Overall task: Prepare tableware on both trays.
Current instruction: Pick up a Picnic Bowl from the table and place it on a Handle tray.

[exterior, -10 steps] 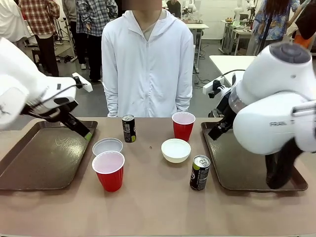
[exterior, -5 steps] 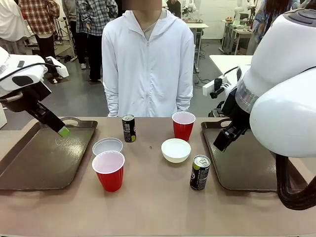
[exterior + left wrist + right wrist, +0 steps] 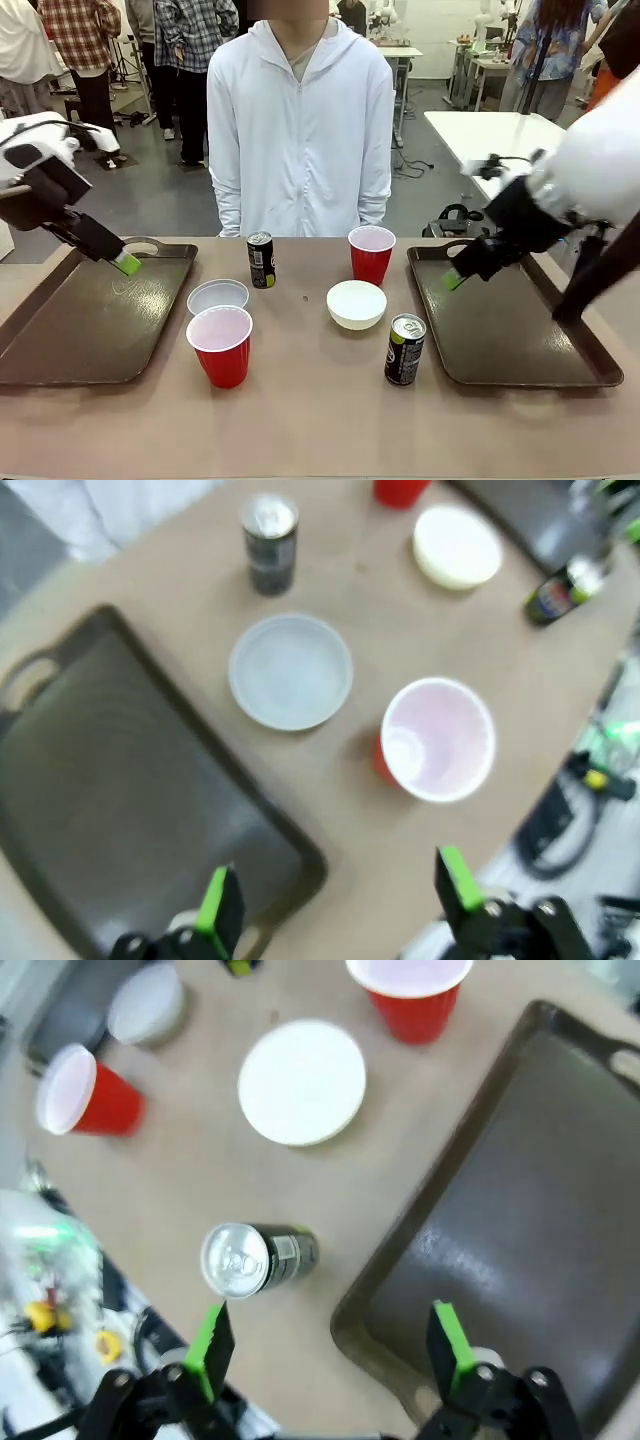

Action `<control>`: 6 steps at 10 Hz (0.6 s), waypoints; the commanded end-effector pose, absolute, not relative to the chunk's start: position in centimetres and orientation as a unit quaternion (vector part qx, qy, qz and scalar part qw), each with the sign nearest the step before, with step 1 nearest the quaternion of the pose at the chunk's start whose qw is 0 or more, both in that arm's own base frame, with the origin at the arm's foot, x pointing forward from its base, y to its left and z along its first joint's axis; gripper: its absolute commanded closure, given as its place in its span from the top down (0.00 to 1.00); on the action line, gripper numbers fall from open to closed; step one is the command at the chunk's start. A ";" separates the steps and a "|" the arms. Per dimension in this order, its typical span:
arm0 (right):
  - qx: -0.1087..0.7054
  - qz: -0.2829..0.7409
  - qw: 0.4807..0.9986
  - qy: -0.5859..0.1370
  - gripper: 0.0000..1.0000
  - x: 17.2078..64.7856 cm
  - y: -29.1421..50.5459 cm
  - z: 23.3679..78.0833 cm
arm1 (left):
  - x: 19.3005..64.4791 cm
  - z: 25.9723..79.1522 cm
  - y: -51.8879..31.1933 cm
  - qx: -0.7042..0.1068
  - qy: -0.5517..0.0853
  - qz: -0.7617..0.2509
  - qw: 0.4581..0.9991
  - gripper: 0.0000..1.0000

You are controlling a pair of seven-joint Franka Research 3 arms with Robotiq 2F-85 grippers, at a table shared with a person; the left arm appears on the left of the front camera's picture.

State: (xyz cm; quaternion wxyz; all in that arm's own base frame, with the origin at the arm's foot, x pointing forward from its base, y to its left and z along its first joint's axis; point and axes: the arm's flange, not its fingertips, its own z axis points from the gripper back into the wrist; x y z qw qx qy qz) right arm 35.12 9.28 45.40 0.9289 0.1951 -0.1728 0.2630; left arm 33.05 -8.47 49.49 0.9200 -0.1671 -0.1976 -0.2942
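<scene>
Two brown trays, both bare, lie at the table's sides: the left tray [image 3: 70, 330] and the right tray [image 3: 520, 330]. Between them stand a near red cup [image 3: 221, 345], a far red cup [image 3: 371, 253], two white bowls [image 3: 217, 296] [image 3: 356, 304], and two dark cans [image 3: 261, 260] [image 3: 404, 349]. My left gripper [image 3: 124, 262] hangs open over the left tray's far end [image 3: 120, 780], with the bowl [image 3: 290, 670] and cup [image 3: 437, 738] ahead of it. My right gripper [image 3: 455, 277] is open above the right tray's far left corner [image 3: 520, 1210], next to the can [image 3: 255, 1257].
A person in a white hooded jacket [image 3: 300, 130] stands at the table's far edge, with no hands over the table. Bare tabletop [image 3: 320, 420] runs along the near side. Other people and tables show farther back.
The left gripper drew back leftward from the tray's right rim to its far end. The right arm's bulk swung up and right out of the foreground; its gripper stays near the right tray's corner.
</scene>
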 end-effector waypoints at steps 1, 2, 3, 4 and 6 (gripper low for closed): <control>0.383 0.224 0.879 -0.178 1.00 34.0 4.2 44.8 | 33.7 48.5 -4.6 -0.268 -0.212 -0.257 0.904 1.00; 0.400 0.212 0.874 -0.175 1.00 32.8 1.9 44.4 | 33.2 48.2 -2.8 -0.294 -0.212 -0.231 0.903 1.00; 0.406 0.204 0.874 -0.172 1.00 32.0 0.1 44.3 | 33.8 47.9 -0.5 -0.319 -0.207 -0.203 0.902 1.00; 0.408 0.189 0.878 -0.165 1.00 31.2 -1.7 43.9 | 34.1 47.3 2.3 -0.339 -0.203 -0.178 0.901 1.00; 0.402 0.161 0.890 -0.142 1.00 29.8 -4.0 42.9 | 33.9 46.6 6.3 -0.355 -0.200 -0.138 0.903 1.00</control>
